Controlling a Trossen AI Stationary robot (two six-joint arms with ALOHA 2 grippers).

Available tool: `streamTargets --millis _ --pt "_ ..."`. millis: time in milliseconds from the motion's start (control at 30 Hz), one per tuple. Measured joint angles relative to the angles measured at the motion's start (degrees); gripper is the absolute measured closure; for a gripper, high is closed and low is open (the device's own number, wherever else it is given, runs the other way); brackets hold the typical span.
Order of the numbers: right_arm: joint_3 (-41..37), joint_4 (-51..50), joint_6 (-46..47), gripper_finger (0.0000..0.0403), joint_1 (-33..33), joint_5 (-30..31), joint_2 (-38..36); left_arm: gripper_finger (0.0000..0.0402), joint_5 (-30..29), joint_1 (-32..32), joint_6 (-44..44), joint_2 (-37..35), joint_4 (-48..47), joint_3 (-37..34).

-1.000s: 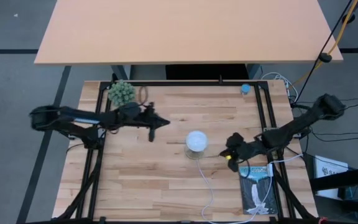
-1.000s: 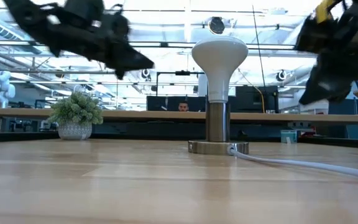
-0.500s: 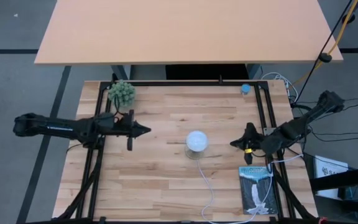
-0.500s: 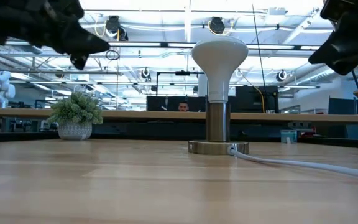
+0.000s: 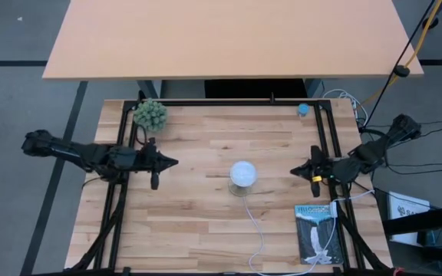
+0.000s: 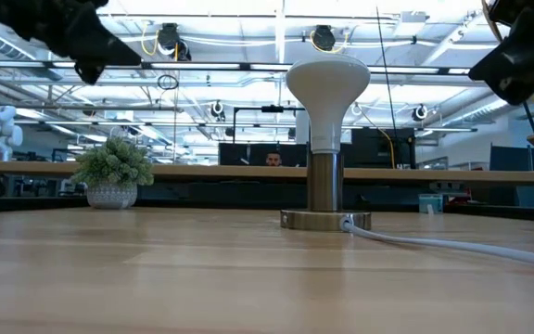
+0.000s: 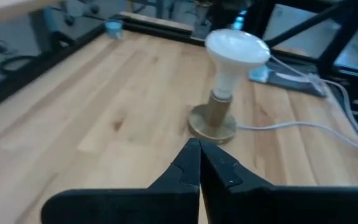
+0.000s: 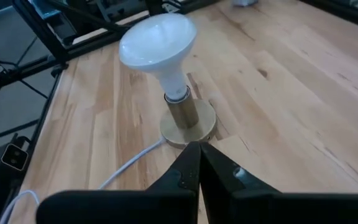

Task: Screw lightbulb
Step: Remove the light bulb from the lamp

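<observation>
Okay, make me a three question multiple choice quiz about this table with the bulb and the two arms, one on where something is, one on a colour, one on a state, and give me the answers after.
1. Where is the lightbulb?
A. Lying on the booklet
B. Upright in the socket mid-table
C. Beside the plant

2. What colour is the small object at the table's far edge?
A. Blue
B. Red
C. Green

3. How are the left gripper and right gripper?
A. Both shut, holding nothing
B. Left grips the bulb
C. Both wide open

Answers: B, the low view shows the bulb standing in the socket; A, the high view shows it blue; A, each wrist view shows the fingers pressed together, clear of the bulb.
</observation>
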Motion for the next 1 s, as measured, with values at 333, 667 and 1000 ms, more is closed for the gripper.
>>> streamTargets --millis 333,667,1000 --pt "0.0 -0.3 -4.1 0.0403 0.0 -0.1 -2.6 0.0402 -7.4 -6.1 -6.6 5.0 -1.7 2.2" --pt "0.0 -3.5 -4.0 0.0403 -1.7 -0.4 -3.7 0.0402 -7.4 -7.6 -9.2 11.7 -0.3 2.2" --pt "0.0 -3.9 -0.1 0.0403 -4.2 -3.2 -3.8 0.0402 -6.6 -4.4 -7.4 12.7 0.4 2.2"
